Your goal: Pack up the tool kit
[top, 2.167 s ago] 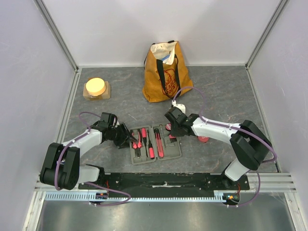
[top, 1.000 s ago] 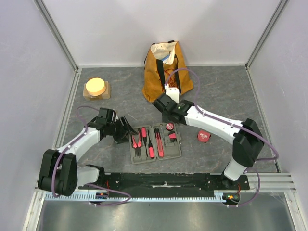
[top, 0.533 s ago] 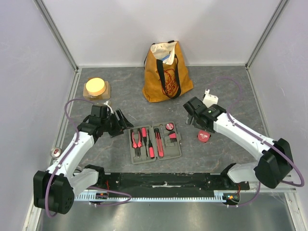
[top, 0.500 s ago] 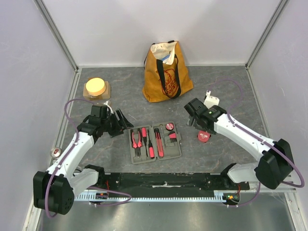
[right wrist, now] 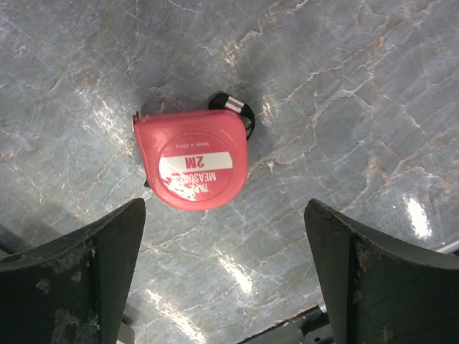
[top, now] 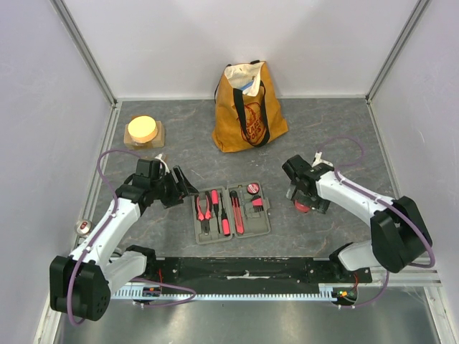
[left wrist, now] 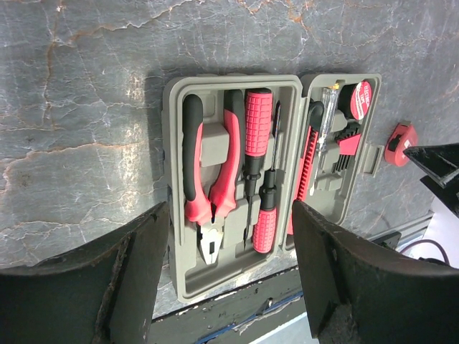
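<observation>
The tool kit case (top: pixel 257 223) is lying open and flat on the grey marbled table (top: pixel 337 136), sitting toward 6 o'clock of the table's middle, close to the arm bases. Red-and-black pliers (left wrist: pixel 209 193) and two red-handled screwdrivers (left wrist: pixel 258 132) are resting in the moulded slots of the half nearer the left arm. The other half is holding more small red and black pieces. The left gripper (left wrist: pixel 229 208) is hovering at about 9 o'clock of the case in the overhead view, its jaws standing wide apart and gripping nothing. Its wrist camera is looking down between the fingers (left wrist: pixel 136 251) at the pliers' half. The red tape measure (right wrist: pixel 192 161) is lying outside the case, on the bare table at 3 o'clock of it, label facing up. The right gripper (right wrist: pixel 224 208) is poised over it with jaws spread fully, the tape measure lying in line with the gap and touching neither finger. A mustard-yellow tote bag (top: pixel 247 107) is standing at 12 o'clock, near the back wall. A round yellow-topped tan block (top: pixel 143 131) is sitting at 10 o'clock, well apart from the case.
</observation>
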